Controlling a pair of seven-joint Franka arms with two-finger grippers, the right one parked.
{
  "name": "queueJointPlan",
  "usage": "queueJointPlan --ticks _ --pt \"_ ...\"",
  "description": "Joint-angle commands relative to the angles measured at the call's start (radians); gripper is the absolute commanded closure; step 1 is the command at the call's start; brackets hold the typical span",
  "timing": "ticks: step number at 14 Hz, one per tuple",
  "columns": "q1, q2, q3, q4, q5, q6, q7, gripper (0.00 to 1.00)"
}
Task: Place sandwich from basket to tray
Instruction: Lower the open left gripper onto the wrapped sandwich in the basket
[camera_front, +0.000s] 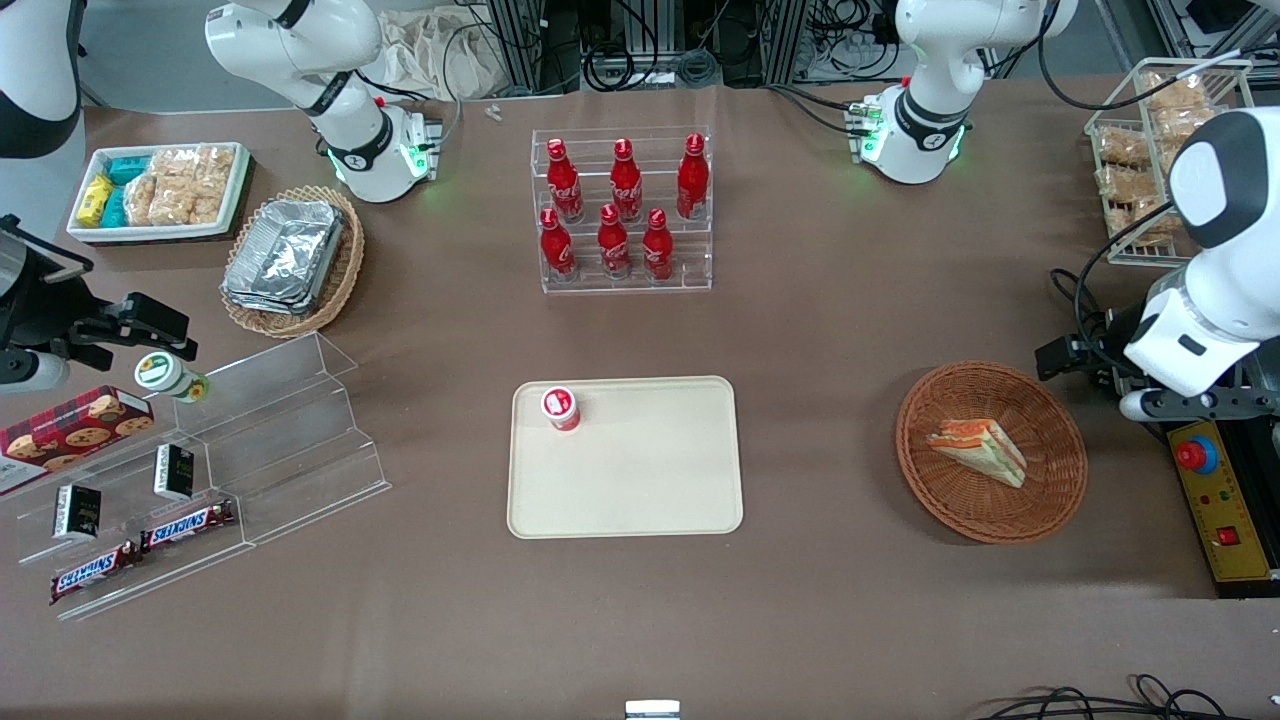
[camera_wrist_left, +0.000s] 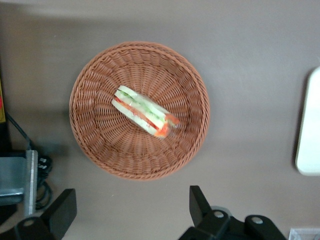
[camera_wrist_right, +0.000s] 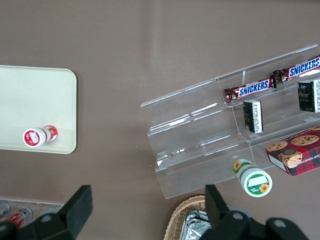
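- While the sandwich lay on its side in the middle of the basket, the jaws hung above the worktop just beside the basket's rim, spread wide and holding nothing.
- The tray sat well apart from the basket, toward the parked arm's end.
- A small red-and-white cup stood in one tray corner.

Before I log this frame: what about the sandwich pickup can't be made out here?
- Gripper, left wrist view: open near the basket; its height above the table is unreadable.
- Gripper, front view: fingers partly hidden by the arm's body.
- Sandwich: underside hidden against the basket.
- Tray, left wrist view: cut off by the edge.
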Motion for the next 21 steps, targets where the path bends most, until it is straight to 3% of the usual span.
queueJointPlan --ticks 1,12,21 --pt "-0.007 -0.038 -0.006 -0.132 -0.005 0.133 -0.229 0.0" --pt "0.001 0.216 -0.006 -0.174 0.015 0.421 -0.822 0.01" --pt "0.004 0.348 0.002 -0.183 0.04 0.578 -0.871 0.01"
